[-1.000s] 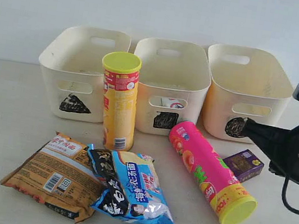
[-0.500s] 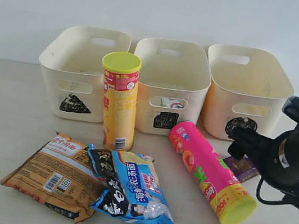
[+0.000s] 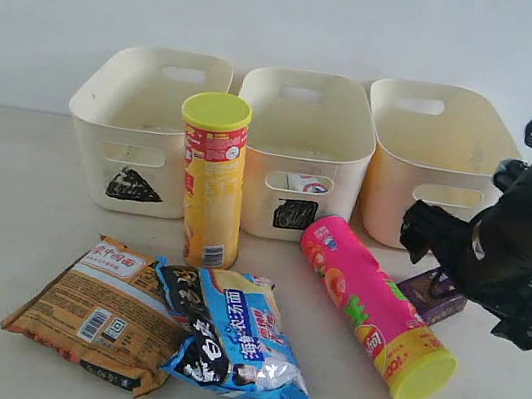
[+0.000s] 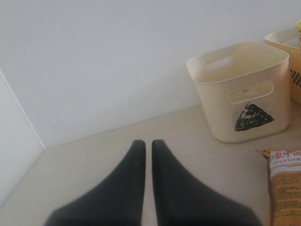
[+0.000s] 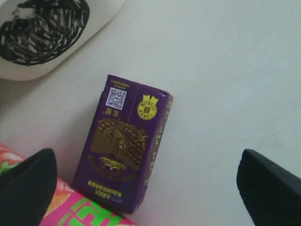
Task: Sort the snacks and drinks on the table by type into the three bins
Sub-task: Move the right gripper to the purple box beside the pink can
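Note:
My right gripper (image 3: pixel 430 248) hangs open over the dark purple carton (image 5: pixel 124 143), which lies flat on the table (image 3: pixel 0 218) beside the lying pink chip tube (image 3: pixel 370 307). Its fingers (image 5: pixel 26 183) stand wide to either side of the carton, touching nothing. The yellow-red tube (image 3: pixel 209 186) stands upright before the triangle bin (image 3: pixel 140 129) and the square bin (image 3: pixel 298 154). A blue-white carton (image 3: pixel 307 183) shows through the square bin's handle. The orange-brown bag (image 3: pixel 97 309) and the blue-black bag (image 3: pixel 234 334) lie at the front. My left gripper (image 4: pixel 148 143) is shut and empty, off to the left.
The circle bin (image 3: pixel 435 155) stands just behind my right gripper, its scribbled mark (image 5: pixel 42 28) close to the carton. A white wall runs behind the three bins. In the left wrist view the triangle bin (image 4: pixel 242 89) and the orange-brown bag's corner (image 4: pixel 284 183) show.
My right gripper has gone from shut to wide open and swung left and down, from beside the circle bin to over the purple carton. The left gripper has stayed shut.

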Motion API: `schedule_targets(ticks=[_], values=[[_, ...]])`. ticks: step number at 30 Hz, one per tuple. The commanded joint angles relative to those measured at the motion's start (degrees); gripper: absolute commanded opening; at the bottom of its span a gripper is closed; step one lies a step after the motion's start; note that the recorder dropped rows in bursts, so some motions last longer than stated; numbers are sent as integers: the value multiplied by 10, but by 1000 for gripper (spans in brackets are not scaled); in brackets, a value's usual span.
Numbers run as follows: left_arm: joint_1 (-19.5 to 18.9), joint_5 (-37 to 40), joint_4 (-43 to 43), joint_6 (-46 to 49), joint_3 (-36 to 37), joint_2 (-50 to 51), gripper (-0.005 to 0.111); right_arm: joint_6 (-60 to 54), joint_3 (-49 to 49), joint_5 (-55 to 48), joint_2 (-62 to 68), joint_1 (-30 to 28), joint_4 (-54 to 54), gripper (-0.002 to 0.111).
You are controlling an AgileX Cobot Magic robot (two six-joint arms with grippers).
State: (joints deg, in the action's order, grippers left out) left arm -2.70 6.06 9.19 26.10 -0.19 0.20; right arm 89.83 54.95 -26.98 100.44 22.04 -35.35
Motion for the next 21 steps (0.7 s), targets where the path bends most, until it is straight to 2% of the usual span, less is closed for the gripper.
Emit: schedule_targets(ticks=[1,18,21], values=[[-1,-3,8,1,2,-2,4,-7,30,-19,34,-4,3,93],[-1,-3,8,1,2,-2,4,-6,118,-11,150,-4,23,93],[-1,-3,8,1,2,-2,4,-10,118,-15,156,-4,36,87]])
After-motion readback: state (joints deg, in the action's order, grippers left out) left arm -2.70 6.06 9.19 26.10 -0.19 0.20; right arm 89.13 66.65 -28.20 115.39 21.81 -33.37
